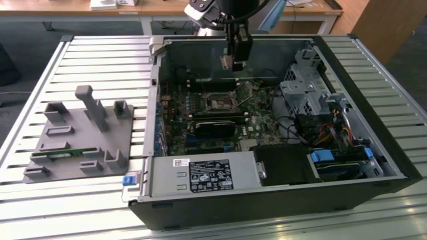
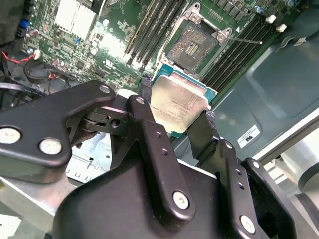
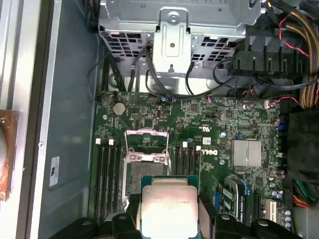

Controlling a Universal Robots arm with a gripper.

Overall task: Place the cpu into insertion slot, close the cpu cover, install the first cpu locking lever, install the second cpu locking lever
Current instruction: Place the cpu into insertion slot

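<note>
Now the gripper (image 2: 174,112) holds the cpu (image 3: 168,209) above the insertion slot (image 2: 192,46).

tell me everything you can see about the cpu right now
The cpu is a small flat square chip: a pale silvery-beige metal top with faint print, on a thin teal-green base whose edge shows around it. The gripper holds it by two opposite edges between black fingers, metal top facing the wrist cameras. It hangs inside the open computer case, above the green board and close to the open socket, not seated in it.
</note>
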